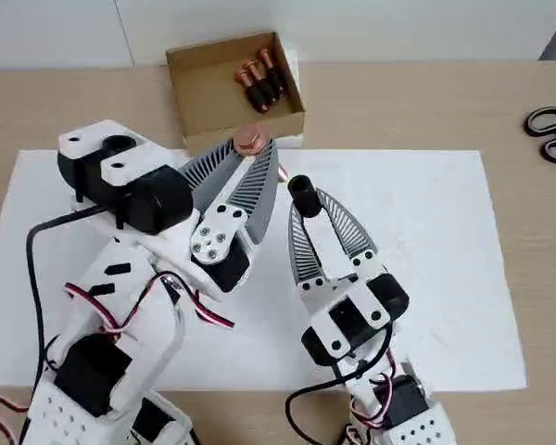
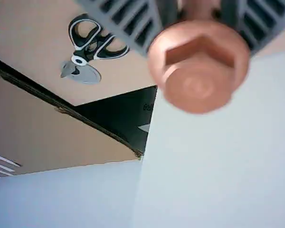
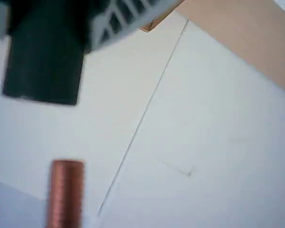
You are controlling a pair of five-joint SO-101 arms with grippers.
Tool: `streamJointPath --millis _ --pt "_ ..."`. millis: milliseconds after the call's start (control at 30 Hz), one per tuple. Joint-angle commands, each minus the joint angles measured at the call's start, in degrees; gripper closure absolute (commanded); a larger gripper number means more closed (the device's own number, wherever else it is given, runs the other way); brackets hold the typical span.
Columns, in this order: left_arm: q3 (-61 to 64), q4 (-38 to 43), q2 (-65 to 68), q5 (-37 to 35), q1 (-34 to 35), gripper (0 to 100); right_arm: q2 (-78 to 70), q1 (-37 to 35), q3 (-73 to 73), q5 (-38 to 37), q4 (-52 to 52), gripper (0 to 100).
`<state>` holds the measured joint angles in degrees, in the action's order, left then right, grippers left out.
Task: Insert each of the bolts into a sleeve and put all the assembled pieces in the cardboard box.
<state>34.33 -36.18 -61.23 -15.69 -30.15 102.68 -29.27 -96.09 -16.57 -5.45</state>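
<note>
My left gripper is shut on a copper bolt, held just in front of the cardboard box; its hexagonal head looms large in the left wrist view. To its right, my right gripper is shut on a black sleeve, upright above the white paper. In the right wrist view the sleeve sits between the fingers, with the bolt's threaded end a short way off. Several assembled bolt-and-sleeve pieces lie in the box.
A white paper sheet covers the middle of the wooden table. Black-handled scissors lie at the far right edge, and the scissors also appear in the left wrist view. The box stands at the paper's far edge.
</note>
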Motion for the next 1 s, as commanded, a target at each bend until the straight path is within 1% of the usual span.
streamJointPath --millis 0,33,167,367,600,767,900,967 --pt "-0.4 1.58 0.26 0.26 0.0 99 1.01 -0.57 -0.44 -0.09 -1.45 99.5" --pt "-0.4 1.58 0.26 0.09 0.0 99 1.01 -0.92 -0.44 -0.09 -1.45 99.5" --pt "-0.04 1.58 1.58 -4.57 0.0 99 1.01 -3.3 -0.44 -0.26 -1.45 99.5" --pt "-2.07 1.49 5.01 -4.75 0.0 99 1.01 -3.3 -0.44 -0.44 -1.45 99.5" --pt "-2.59 1.14 4.92 -4.66 0.26 99 1.01 -3.21 -0.44 -0.44 -1.45 99.5" --pt "-3.91 -4.84 4.92 -4.92 -0.26 99 1.01 -2.15 -0.44 -0.44 -1.45 99.5" --pt "-4.0 -9.76 4.84 -4.92 -2.81 99 1.01 0.66 -0.44 -0.44 -1.45 99.5" --pt "-4.0 -10.73 4.84 -5.01 -4.31 99 1.01 1.1 -0.44 -0.44 -1.45 99.5"
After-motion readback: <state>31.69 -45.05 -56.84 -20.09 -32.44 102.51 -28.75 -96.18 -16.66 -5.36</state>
